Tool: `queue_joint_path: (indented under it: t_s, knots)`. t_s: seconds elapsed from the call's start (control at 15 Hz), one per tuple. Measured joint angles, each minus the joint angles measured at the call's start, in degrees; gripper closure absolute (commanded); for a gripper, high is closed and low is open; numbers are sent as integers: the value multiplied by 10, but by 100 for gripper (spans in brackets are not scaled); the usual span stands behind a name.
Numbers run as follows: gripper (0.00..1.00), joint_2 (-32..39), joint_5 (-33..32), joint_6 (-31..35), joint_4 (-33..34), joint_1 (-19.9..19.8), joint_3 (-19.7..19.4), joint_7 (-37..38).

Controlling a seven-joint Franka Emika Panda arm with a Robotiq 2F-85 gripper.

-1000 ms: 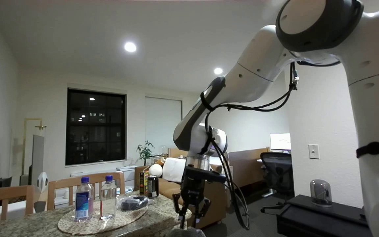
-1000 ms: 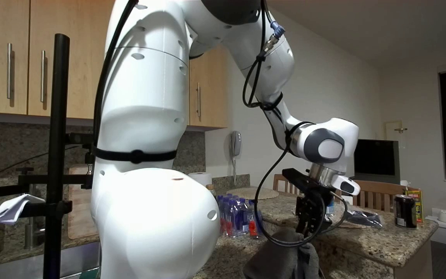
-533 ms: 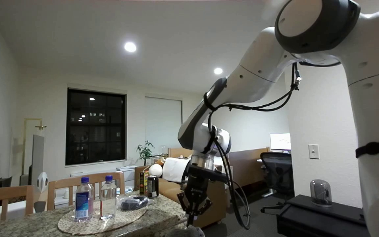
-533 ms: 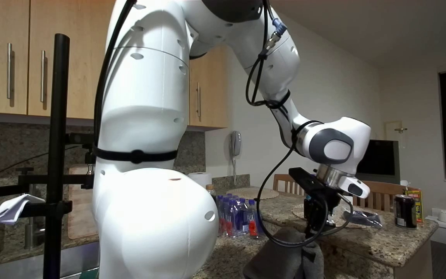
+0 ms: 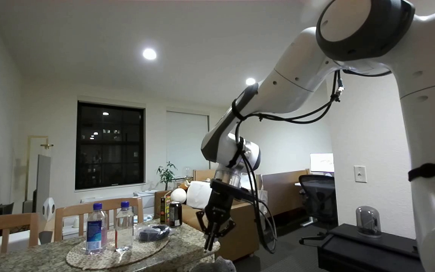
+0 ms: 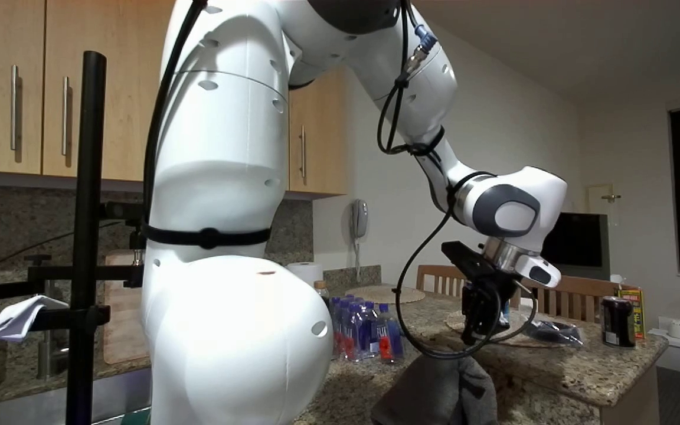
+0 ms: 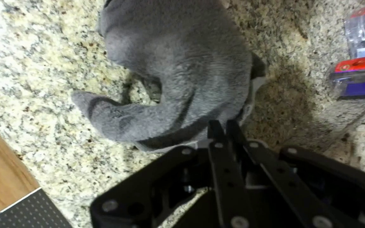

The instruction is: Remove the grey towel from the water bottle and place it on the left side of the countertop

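Probably I'm on the removal step: my gripper (image 7: 223,126) hangs above the grey towel (image 7: 185,60), fingers (image 7: 215,130) together, apparently empty; next I should spread them, descend and pinch a fold.

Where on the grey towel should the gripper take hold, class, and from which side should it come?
Probably the narrow fold of the grey towel, at left in the wrist view, from above: it juts out from the broad bulk and looks slim enough to pinch. The gripper, pointing down, jaws closed or nearly so, should open first.
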Motion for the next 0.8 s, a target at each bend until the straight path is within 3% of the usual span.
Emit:
queue_joint_path:
  t_s: [0.13, 0.2, 0.47, 0.8]
  knots:
    - [92, -6, 11, -19, 23, 3, 7, -10]
    - [70, -10, 12, -27, 35, 6, 10, -13]
    - [49, -28, 9, -52, 61, 7, 12, -14]
    - [17, -53, -4, -52, 57, -8, -13, -13]
